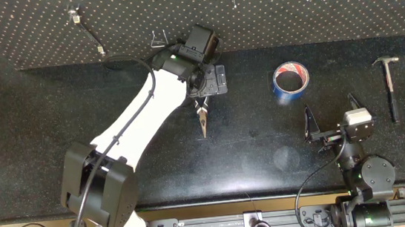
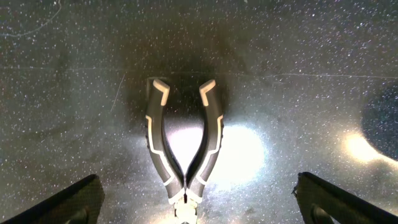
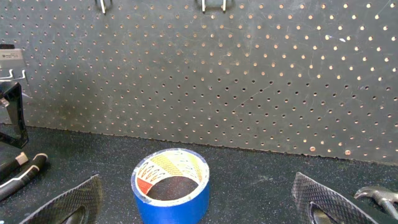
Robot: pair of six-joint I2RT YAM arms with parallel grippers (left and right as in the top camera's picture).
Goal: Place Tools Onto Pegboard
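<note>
Left wrist view: your left jaws hang spread wide over the pliers (image 2: 185, 155), which lie flat on the table (image 2: 311, 74) near its back edge, handles toward the pegboard (image 1: 252, 12). I judge this a pre-grasp alignment, straddling the tool. Your right jaws, also spread, face the tape roll (image 3: 171, 186). The hammer (image 1: 390, 88) lies by the right edge.

The pegboard (image 1: 178, 19) is near-black, with an even grid of pale holes. The worktop (image 1: 266, 152) is black with fine white speckle. Pliers (image 2: 185, 143) — charcoal handles edged in cream. At their three o'clock, the tape roll (image 3: 172, 199) — blue outside, yellow, red and white within. Farther that way, the hammer (image 1: 390, 88) has a black handle and a silver head.
</note>
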